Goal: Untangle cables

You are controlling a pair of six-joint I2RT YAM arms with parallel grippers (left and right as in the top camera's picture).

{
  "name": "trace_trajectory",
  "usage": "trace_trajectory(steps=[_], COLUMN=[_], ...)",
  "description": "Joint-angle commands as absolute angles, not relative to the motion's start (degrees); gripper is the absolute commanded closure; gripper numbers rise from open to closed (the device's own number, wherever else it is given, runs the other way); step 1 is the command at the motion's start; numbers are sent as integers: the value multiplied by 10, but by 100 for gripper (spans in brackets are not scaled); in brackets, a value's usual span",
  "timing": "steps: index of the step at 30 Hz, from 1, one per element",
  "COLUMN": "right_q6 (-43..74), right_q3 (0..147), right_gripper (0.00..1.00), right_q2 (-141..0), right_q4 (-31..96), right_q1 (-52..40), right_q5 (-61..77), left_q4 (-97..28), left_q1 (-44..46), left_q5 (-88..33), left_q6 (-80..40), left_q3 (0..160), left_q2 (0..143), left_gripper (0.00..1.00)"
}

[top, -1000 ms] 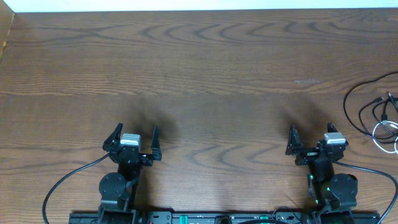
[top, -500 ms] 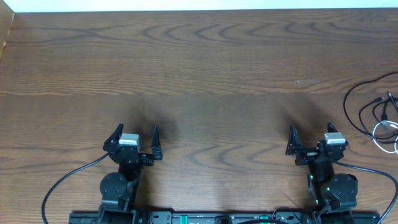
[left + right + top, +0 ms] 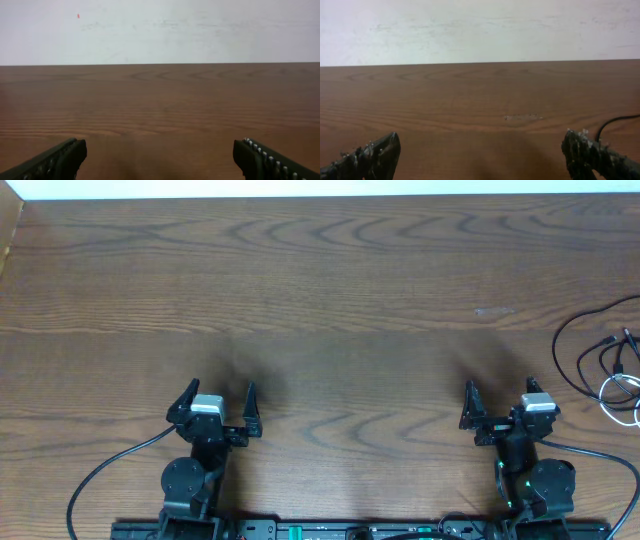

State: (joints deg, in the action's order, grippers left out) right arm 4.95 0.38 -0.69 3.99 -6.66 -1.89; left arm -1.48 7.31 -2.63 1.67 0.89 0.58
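Cables (image 3: 607, 380) lying loose on table (image 3: 320, 280), right edge.

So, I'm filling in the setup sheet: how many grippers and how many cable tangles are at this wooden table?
Black two-finger grippers: 2, the left gripper and right gripper, both open
Tangles of thin black and white cables: 1, at the right edge
Total: 3

Matt wood-grain table (image 3: 320, 290)
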Motion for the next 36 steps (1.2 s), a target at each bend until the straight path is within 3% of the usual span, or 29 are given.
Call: trace_trajectory(steps=[1, 36], right_q6=[42, 42], right_q3=[3, 3], right_gripper=[1, 1], right_q2=[-3, -3], right_q4=[42, 42], right_q1=[-65, -65], right_q5=[-18, -18], left_q4=[-42, -41], left_q1=[84, 91], left_q5=[-4, -25], left_q6=[14, 18], left_q3=[2, 2], left_q2=[1, 1], left_gripper=[1, 1])
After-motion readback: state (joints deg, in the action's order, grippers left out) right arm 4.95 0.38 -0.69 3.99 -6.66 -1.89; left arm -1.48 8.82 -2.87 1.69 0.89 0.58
